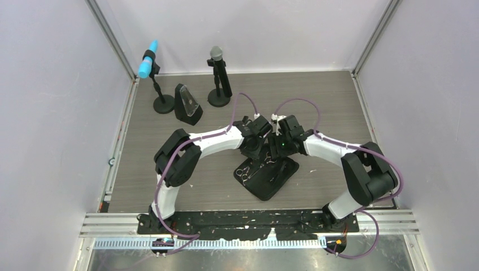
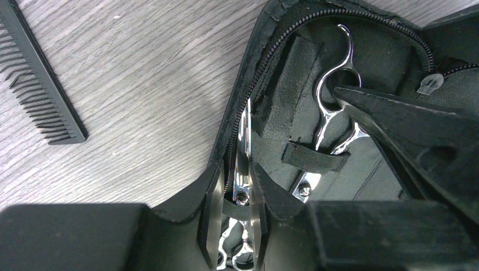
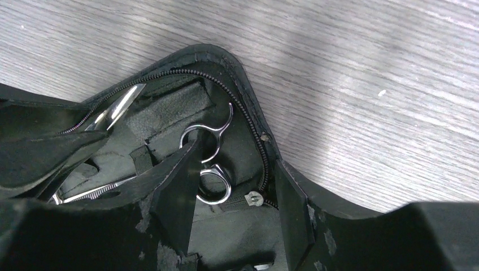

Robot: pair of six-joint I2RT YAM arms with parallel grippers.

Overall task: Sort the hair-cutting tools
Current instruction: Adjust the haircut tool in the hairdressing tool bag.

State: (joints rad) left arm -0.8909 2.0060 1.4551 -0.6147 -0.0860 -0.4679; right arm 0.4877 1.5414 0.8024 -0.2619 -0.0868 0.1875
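Note:
The black zippered pouch [image 1: 279,178] lies open mid-table. One silver scissors [image 2: 333,107] sits under a strap inside it, and its ring handles also show in the right wrist view [image 3: 213,169]. My right gripper [image 3: 237,161] is open over the pouch's corner, with its left finger [image 3: 178,186] against those handles. A second silver scissors [image 2: 244,147] stands edge-on by the zipper. My left gripper [image 2: 237,178] is open narrowly around it near the pivot. The black comb [image 2: 39,79] lies on the table left of the pouch. The hair clips are out of view.
A blue-headed microphone [image 1: 148,59] and a grey-headed microphone [image 1: 216,56] stand on round bases at the back left. A black wedge-shaped stand [image 1: 187,104] sits between them. The two grippers [image 1: 265,144] are close together over the pouch's far end.

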